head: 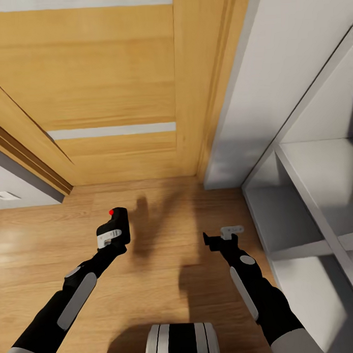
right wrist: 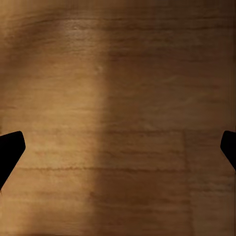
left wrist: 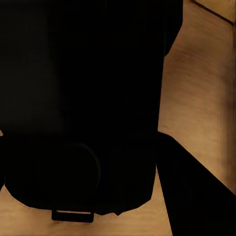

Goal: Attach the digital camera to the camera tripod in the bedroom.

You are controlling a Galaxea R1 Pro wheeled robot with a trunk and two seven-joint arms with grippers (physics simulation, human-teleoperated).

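Digital camera [head: 118, 223], black with its red dot up, sits clamped in the left gripper [head: 113, 233], held low over the wood floor [head: 164, 258] a short way in front of the wooden door [head: 117, 87]. Seen from the left wrist, its dark body [left wrist: 83, 108] blocks most of the picture. The right gripper [head: 219, 242] hangs empty nearer the white shelving [head: 304, 202] beside that door, fingers [right wrist: 10, 150] spread well apart over bare boards. Judging by this, the carrying step is in hand: the camera is secured, and the next move calls for turning the base away from the door to find the tripod.
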